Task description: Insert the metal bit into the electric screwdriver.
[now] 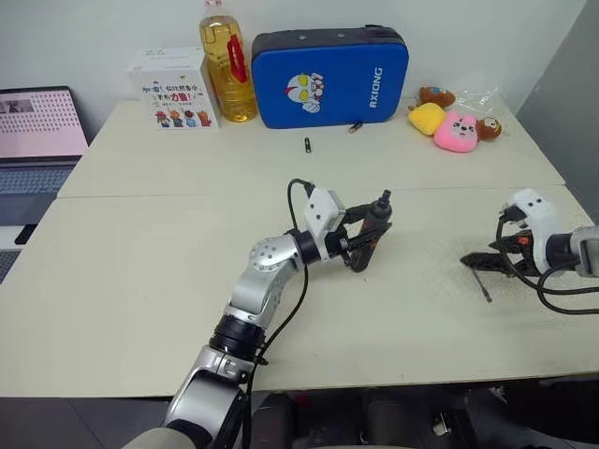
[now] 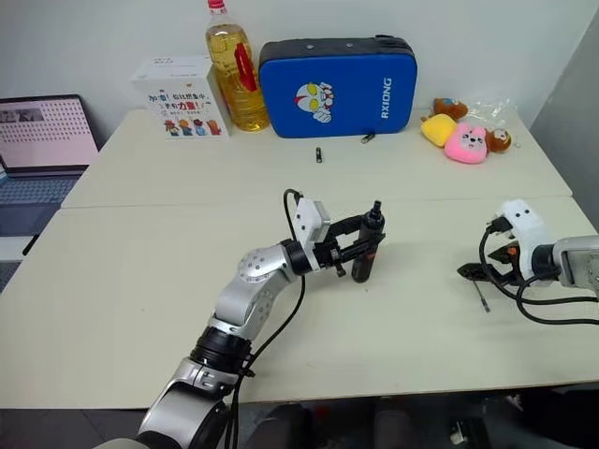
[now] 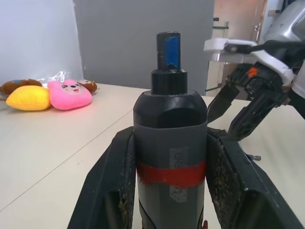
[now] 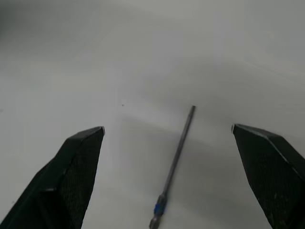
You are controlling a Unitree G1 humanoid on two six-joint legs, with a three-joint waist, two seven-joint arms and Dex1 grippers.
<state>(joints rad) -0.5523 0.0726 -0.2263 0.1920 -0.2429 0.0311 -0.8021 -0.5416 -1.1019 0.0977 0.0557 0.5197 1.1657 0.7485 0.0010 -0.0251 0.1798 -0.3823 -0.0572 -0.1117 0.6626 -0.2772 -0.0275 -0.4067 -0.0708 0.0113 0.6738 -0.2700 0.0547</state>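
Beige tabletop (image 1: 140,281), two slabs butted together, seam running left to right across the middle. Going left to right: open laptop (image 1: 37,131) off the far-left edge. White carton (image 1: 173,89) with cartoon print at the far edge, contents not visible. Just right of it, clear bottle (image 1: 227,65) nearly full of yellow oil, red handle. Blue zipped case (image 1: 329,75) stands upright beside the bottle, closed. Two small dark pieces (image 1: 306,144) lie on the table in front of the case.

Mid-table: left gripper (image 1: 360,241) is clamped on the electric screwdriver (image 1: 372,234), fingers pinching its barrel at the red band, tool held roughly upright with its tip end up.

Far right: soft toys (image 1: 447,123) in yellow, pink and brown, beside a clear plastic bag (image 1: 477,96).

Near right: right gripper (image 4: 167,131) hangs just over the table with fingers spread wide, holding nothing. The metal bit (image 4: 174,164) lies flat on the table between the fingertips, touching neither.

Room: plain white wall behind the table, grey panel at right.
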